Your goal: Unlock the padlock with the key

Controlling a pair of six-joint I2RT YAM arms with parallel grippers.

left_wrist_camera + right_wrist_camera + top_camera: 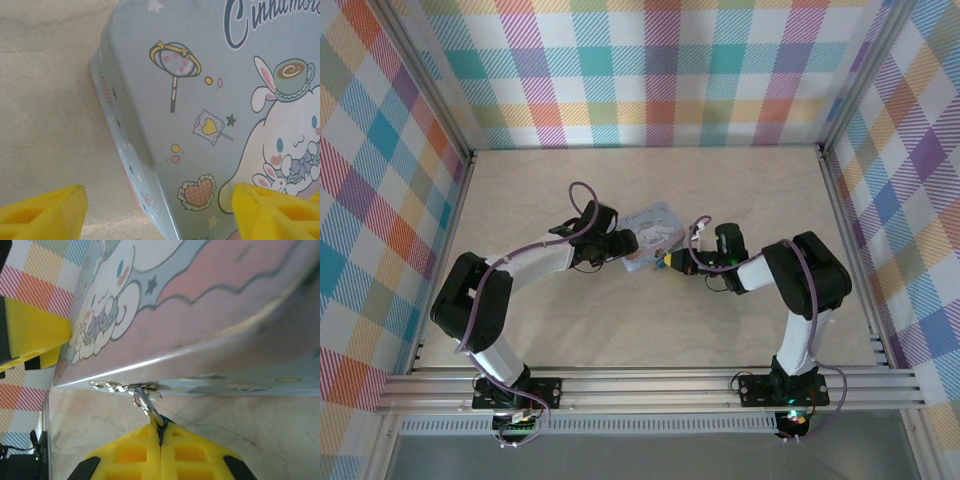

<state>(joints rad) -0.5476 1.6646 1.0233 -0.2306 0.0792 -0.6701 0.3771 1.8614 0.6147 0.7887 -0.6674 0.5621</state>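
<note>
The pale blue cartoon tin (655, 232) lies mid-table, and its lid (210, 90) spreads across the left wrist view. My left gripper (157, 212) is open and straddles the tin's near corner: one yellow finger (45, 212) hangs over the table, the other (275, 210) sits over the lid. My right gripper (161, 430) is at the tin's front edge. It is shut on the tiny dark blue padlock (162, 422), whose silver shackle (145, 402) runs up into the tin's metal clasp (120, 387). The key is hidden.
Both arms meet at the tin, left gripper (620, 245) on its left side and right gripper (665, 262) on its right. Bare pale marble-patterned table (650, 330) surrounds them. Plaid walls (650, 70) close the back and sides.
</note>
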